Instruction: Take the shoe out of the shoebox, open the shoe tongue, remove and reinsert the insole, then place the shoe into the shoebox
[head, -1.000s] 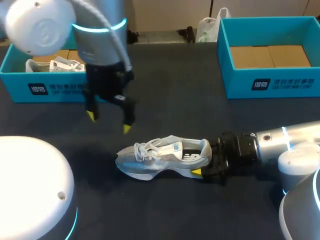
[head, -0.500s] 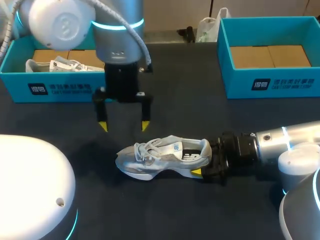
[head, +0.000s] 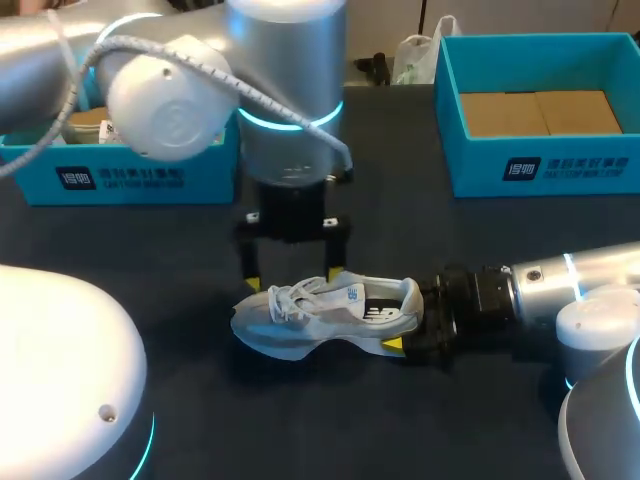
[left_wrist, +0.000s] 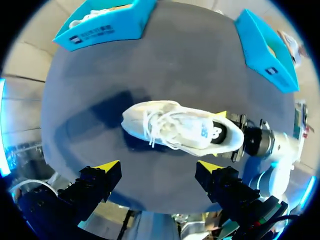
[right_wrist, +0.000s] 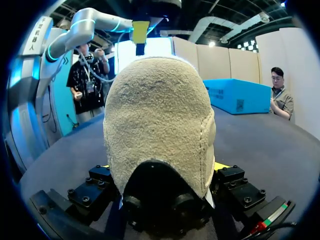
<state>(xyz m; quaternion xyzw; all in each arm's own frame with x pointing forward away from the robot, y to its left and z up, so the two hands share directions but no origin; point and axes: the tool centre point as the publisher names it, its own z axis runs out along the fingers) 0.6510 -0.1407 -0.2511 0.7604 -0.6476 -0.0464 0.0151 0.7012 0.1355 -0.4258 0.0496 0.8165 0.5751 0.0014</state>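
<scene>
The shoe (head: 325, 312) lay unboxed on the surface (head: 400, 230), its heel clamped by the right tool (head: 410, 320) at 3 o'clock and the left tool (head: 292, 280) wide at 12, with tongue and insole undone.

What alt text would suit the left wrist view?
A white sneaker lies on the dark table ahead of the open left jaws, its heel gripped by the right jaws. Two blue shoeboxes stand farther off.

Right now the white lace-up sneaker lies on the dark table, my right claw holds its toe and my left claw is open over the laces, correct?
No. The head view shows the right claw holding the white lace-up sneaker by its heel, not its toe. The sneaker does lie on the dark table, and the left claw is open over the laces.
</scene>
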